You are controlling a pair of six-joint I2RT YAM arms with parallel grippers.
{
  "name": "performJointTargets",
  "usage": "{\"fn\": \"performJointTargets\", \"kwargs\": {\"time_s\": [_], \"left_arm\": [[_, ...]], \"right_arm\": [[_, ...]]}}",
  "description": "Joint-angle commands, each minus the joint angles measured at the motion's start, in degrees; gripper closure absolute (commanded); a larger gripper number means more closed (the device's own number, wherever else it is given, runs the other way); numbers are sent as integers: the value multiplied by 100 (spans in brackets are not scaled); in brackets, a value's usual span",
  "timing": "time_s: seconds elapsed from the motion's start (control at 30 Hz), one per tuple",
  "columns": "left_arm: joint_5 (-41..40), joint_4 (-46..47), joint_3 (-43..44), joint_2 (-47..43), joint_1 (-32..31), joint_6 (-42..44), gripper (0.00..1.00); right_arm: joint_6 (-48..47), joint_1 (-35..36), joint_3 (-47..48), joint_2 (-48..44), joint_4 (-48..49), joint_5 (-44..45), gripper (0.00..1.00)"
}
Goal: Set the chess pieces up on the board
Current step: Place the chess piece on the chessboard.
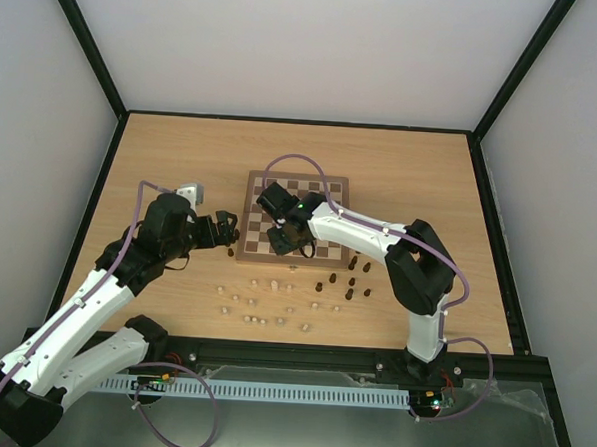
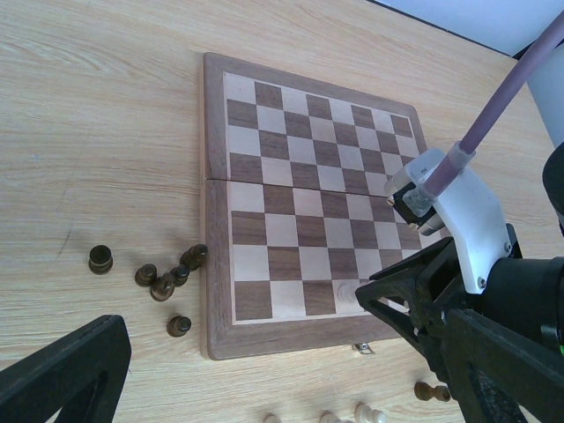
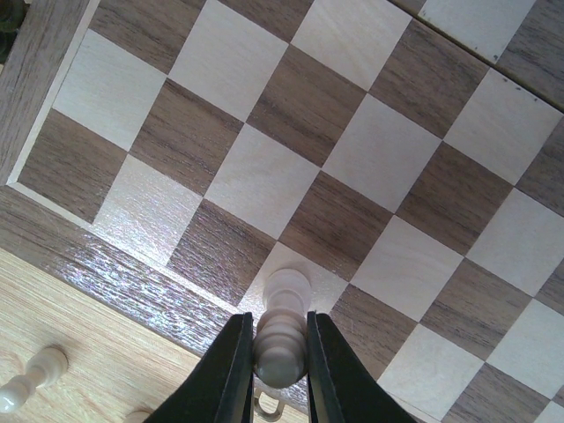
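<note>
- Top external view: square wooden chessboard (image 1: 330,191) with dark-brown and cream checks and a plain brown border, centre of frame on the light-wood tabletop (image 1: 182,157)
- Same view: small turned pale cream pieces (image 1: 275,283) scattered on the tabletop below the chessboard; small dark brown pieces (image 1: 352,280) grouped off its lower-right corner
- Same view: right gripper (image 1: 295,245) over the chessboard's lower edge; left gripper (image 1: 225,236) just left of its lower-left corner
- Left wrist view: left gripper's black fingers (image 2: 66,374) at the frame's lower corners, spread wide, grasping nothing; chessboard in centre, dark brown pieces clustered left of its lower-left corner
- Right wrist view: right gripper's black fingers (image 3: 231,370) at bottom centre, clamped on one pale cream turned piece (image 3: 280,344), its base at a cream square in the row next to the border; another pale piece (image 3: 31,377) lies on the tabletop, lower left
</note>
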Motion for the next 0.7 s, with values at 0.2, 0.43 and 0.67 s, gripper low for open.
{"fn": "performJointTargets", "kwargs": {"time_s": [0.2,0.43,0.67], "left_arm": [[-39,74,-32,41,33,31,1],[-56,155,-46,-23,33,-73,0],[-55,241,-100,-297,33,-268,1]], "right_arm": [[19,-10,-149,-218,-403,28,82],[32,-13,-197,-584,-390,-49,57],[-145,-15,-233,-1209,-464,-64,24]]}}
